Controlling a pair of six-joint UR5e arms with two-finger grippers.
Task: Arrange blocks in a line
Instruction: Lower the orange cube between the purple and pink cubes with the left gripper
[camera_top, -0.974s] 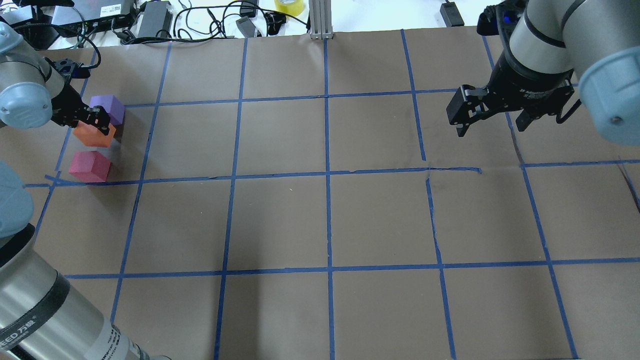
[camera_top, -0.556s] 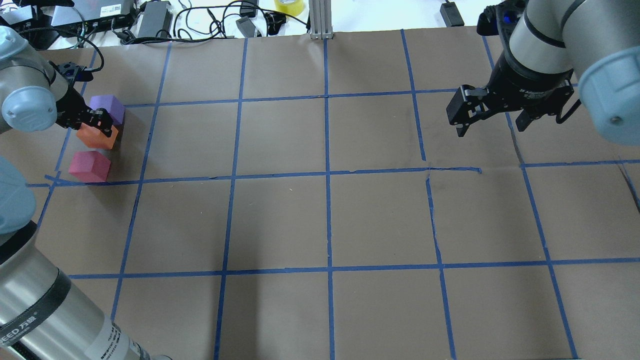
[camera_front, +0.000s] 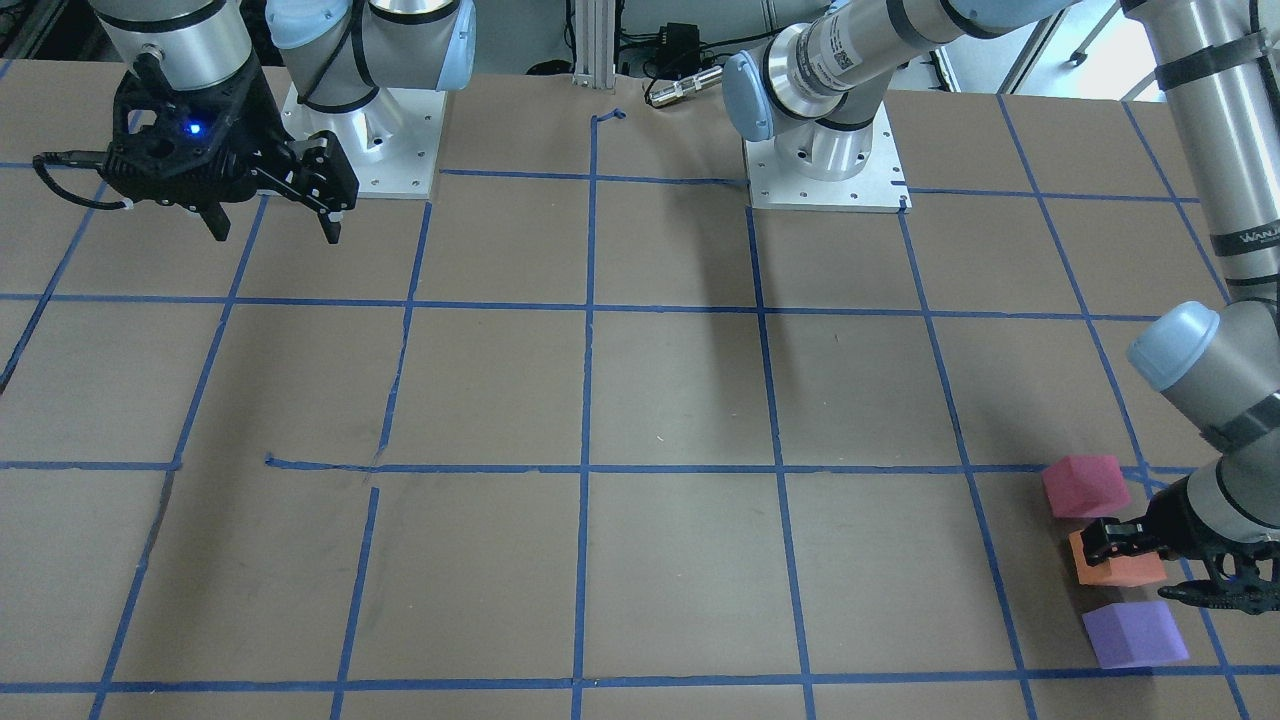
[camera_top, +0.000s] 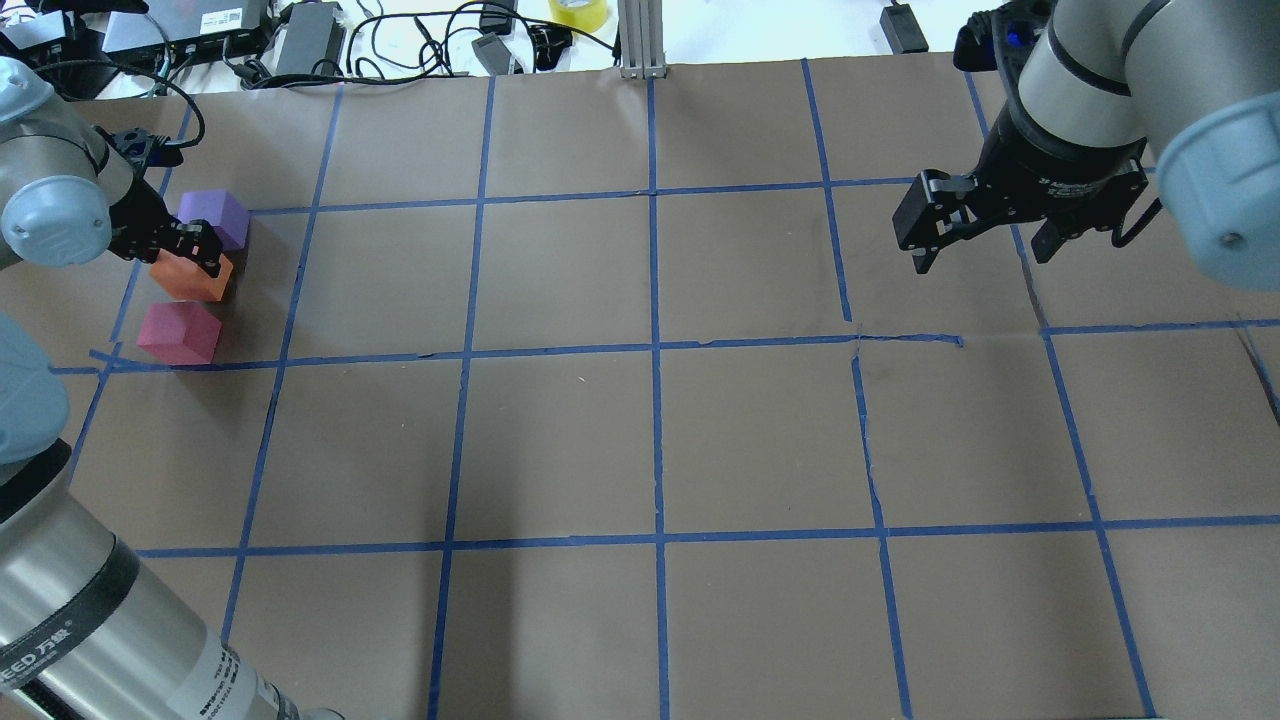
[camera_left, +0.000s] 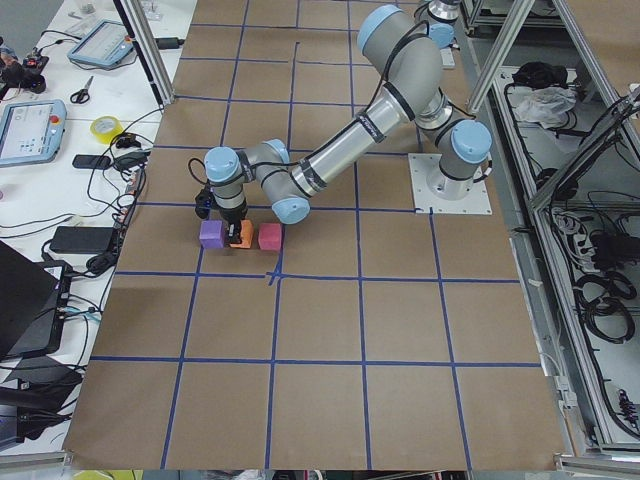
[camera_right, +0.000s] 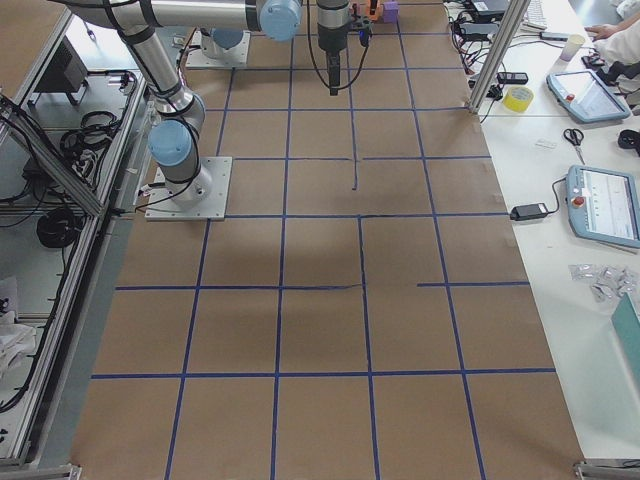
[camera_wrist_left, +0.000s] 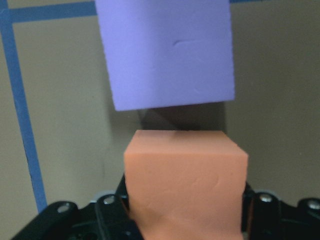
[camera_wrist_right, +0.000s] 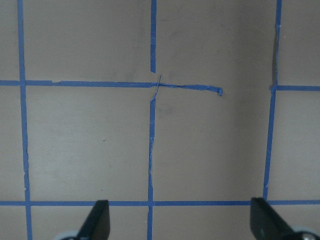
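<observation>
Three foam blocks stand in a row at the table's left edge: purple block (camera_top: 215, 214) farthest, orange block (camera_top: 184, 283) in the middle, pinkish-red block (camera_top: 178, 333) nearest. My left gripper (camera_top: 192, 256) is shut on the orange block and holds it low, between the other two. The left wrist view shows the orange block (camera_wrist_left: 185, 180) between the jaws and the purple block (camera_wrist_left: 167, 50) just ahead, with a small gap. My right gripper (camera_top: 982, 258) hangs open and empty above the table's far right. The front-facing view shows the same row (camera_front: 1125, 572).
The brown paper table (camera_top: 650, 440) bears a blue tape grid. Cables, power bricks and a yellow tape roll (camera_top: 578, 10) lie beyond the far edge. The left arm's elbow (camera_top: 60, 600) fills the near left corner.
The left gripper with the orange block has shifted slightly towards the robot and down, into the gap between the purple and pinkish-red blocks. The right arm has not moved.
</observation>
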